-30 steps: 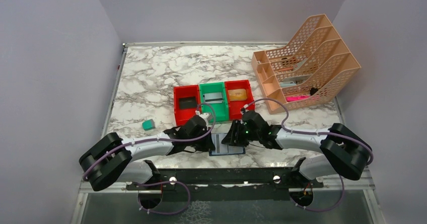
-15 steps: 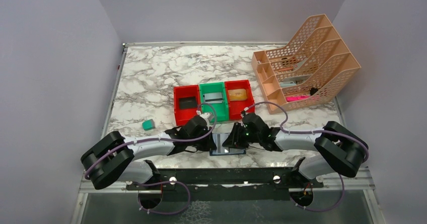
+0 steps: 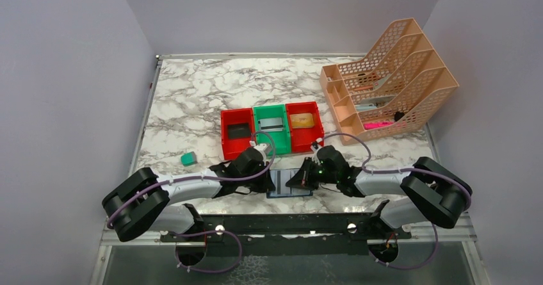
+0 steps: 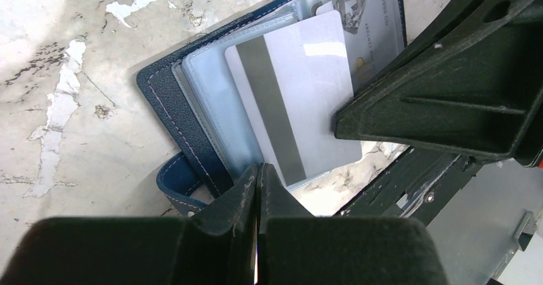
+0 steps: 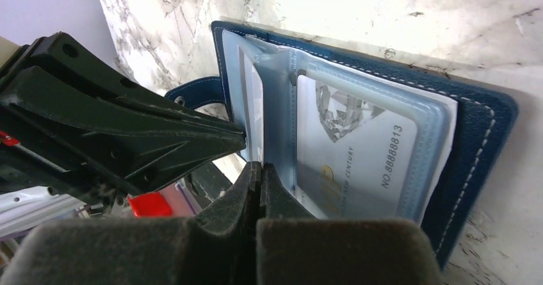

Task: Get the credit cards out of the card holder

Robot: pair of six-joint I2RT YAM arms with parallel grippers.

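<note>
The card holder (image 4: 168,115) lies open and flat on the desk (image 4: 77,54), near its front edge, between my two grippers. A silver-grey card (image 4: 301,105) with a dark stripe stands half out of a pale pocket. A second card (image 5: 358,150) sits fully inside a clear sleeve on the other half.

My left gripper (image 4: 258,173) has its fingers pressed together at the near edge of the holder, and it seems to pinch the pocket edge there. I judge this is to pin the holder down, so that it does not slide when a card is pulled.

My right gripper (image 5: 259,170) also shows no gap between its fingers. Its tip touches the edge of the striped card, but I cannot tell if it really has the card or only the sleeve.

Both arms reach low and inward over the desk, the forearms almost level, and the grippers face each other across the holder. The red and green bins (image 3: 271,145) stand just behind.
</note>
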